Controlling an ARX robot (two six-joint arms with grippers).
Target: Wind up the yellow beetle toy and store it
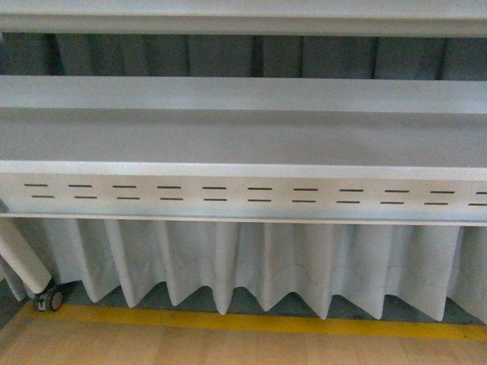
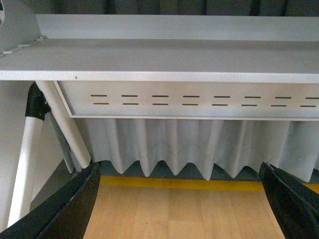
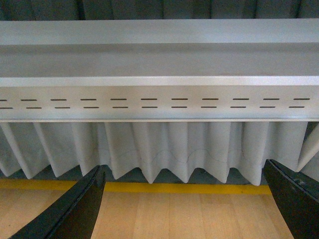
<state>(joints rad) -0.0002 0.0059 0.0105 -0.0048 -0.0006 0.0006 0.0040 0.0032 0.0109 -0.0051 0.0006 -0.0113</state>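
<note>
The yellow beetle toy is not seen in any view, so its place relative to either pincer cannot be told. The left pincer (image 2: pixel 179 172) is shown spread wide, with its black fingers (image 2: pixel 70 209) far apart and nothing held between them. The right pincer (image 3: pixel 184 169) is likewise spread and holds nothing. Ahead of both, a pale grey metal table (image 1: pixel 243 137) is seen, its front panel pierced by two rows of short dark slots (image 1: pixel 236 194). A pleated white cloth skirt (image 1: pixel 266 262) is hung beneath the panel, above a yellow floor line (image 1: pixel 266 323) and light wooden flooring (image 1: pixel 228 351). A small castor wheel (image 1: pixel 52 299) is seen at the left.
</note>
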